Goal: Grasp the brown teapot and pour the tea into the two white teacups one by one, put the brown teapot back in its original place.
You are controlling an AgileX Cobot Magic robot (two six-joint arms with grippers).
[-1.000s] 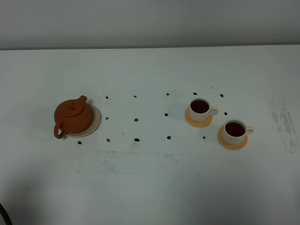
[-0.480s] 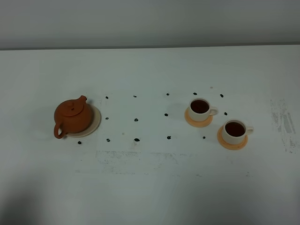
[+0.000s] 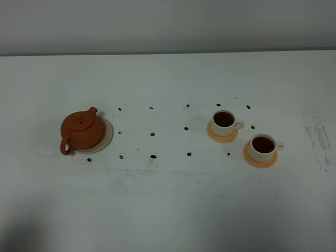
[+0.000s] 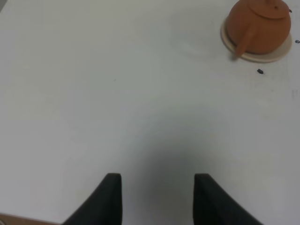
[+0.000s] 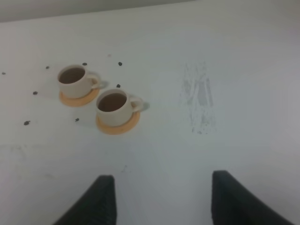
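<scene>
A squat, round, reddish-brown clay teapot [image 3: 81, 131] is seen standing upright on a round, flat, pale beige saucer [image 3: 106, 136] at the left of the white table [image 3: 168, 205]. Its knobbed lid is in place, its spout is turned toward the far right and its loop handle toward the near left, overhanging the saucer's rim. At the right of the table two small cream-white teacups are set, each on a round orange coaster. The farther teacup [image 3: 224, 122] and the nearer teacup [image 3: 263, 147] are close together but not touching, and dark reddish-brown tea [image 3: 223, 119] is seen in both. Their handles are turned to the right.

Between teapot and cups a broad stretch of bare table is left, marked only by small dark dots [image 3: 153, 156]. A scuffed grey patch [image 3: 316, 136] is seen near the right edge. The far edge of the table is met by a grey wall [image 3: 168, 23], and a wide band of table is left free along the near side.

In the left wrist view the left gripper [image 4: 158, 197] is held over bare table well apart from the teapot, its jaws parted and nothing between them. In the right wrist view the right gripper [image 5: 161, 199] is likewise held with its jaws wide apart and nothing held, short of the cups.
</scene>
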